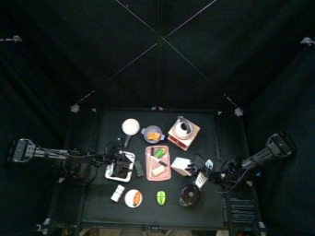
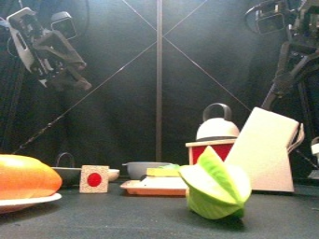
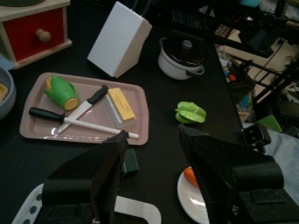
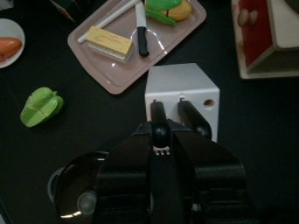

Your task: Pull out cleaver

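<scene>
Directly beneath the right hand (image 4: pixel 165 129), the white knife block (image 4: pixel 184 91) stands on the tabletop (image 4: pixel 70 131) beside the pink tray (image 4: pixel 112 77). Two dark cleaver handles (image 4: pixel 156 111) poke from its top, and the right hand's jaws look closed around one of them. Stiff steel with a heavy blade, I judge; grip the handle firmly, since the light block may lift too. Left hand (image 3: pixel 152 162) hovers open.
</scene>
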